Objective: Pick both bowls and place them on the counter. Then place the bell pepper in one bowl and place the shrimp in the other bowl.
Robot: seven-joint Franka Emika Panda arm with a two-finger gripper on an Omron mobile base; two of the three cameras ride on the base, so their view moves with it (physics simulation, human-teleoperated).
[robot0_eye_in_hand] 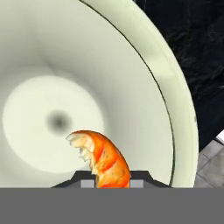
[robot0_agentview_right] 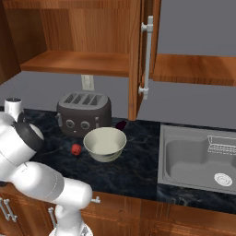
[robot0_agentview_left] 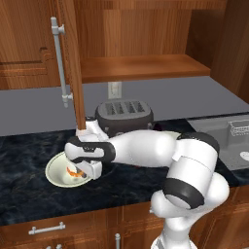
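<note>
Gripper-held shrimp inside shallow bowl

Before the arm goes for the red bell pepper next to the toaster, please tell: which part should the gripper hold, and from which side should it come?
The bell pepper is a small round lump sitting low on the counter, apart from the deeper bowl. Probably best from straight above, fingers closing across its widest middle, on the sides away from the bowl.

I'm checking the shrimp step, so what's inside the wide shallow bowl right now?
The shrimp, gripped by the hand, hangs over the wide bowl's bare middle. The hand covers part of the bowl's floor.
</note>
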